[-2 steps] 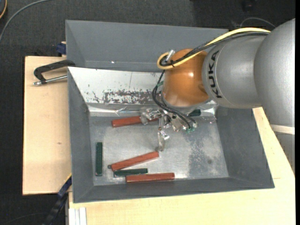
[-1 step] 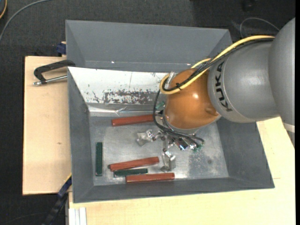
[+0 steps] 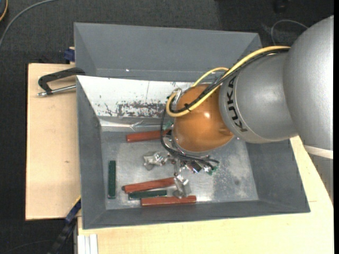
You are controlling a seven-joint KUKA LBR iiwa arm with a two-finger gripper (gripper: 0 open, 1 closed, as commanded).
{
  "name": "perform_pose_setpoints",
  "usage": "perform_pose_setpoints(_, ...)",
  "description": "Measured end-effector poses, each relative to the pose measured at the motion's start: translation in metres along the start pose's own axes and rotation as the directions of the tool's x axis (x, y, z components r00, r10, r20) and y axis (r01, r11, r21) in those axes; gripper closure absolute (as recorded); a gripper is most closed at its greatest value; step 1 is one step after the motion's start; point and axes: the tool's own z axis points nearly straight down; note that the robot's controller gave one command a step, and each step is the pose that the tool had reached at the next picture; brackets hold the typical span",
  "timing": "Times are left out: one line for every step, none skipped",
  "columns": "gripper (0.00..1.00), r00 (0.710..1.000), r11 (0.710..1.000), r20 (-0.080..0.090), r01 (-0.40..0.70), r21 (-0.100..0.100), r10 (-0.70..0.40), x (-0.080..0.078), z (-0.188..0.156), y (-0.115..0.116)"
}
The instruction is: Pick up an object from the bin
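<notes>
Grey arm fills the right side, with its orange cover and yellow cable over the middle of the bin. Gripper points down below the cover, near the bin's front wall; open or closed, cannot tell. It sits at the right end of a red-brown stick that runs off to the gripper's left; contact unclear. Just in front of the gripper lies a second red-brown stick, with a short dark green stick to its front-left between the two. Small silvery metal piece lies behind and left of the gripper. Third red-brown stick is further behind-left. Long dark green bar is far left of the gripper.
</notes>
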Motion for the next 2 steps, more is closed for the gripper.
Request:
perform_pose_setpoints(1.0,1.0,1.0,0.005,-0.002,0.002,0.002,-0.001,-0.001,-0.001)
perform_pose_setpoints(1.0,0.995,0.995,0.014,-0.104,0.006,0.104,-0.011,-0.136,-0.022)
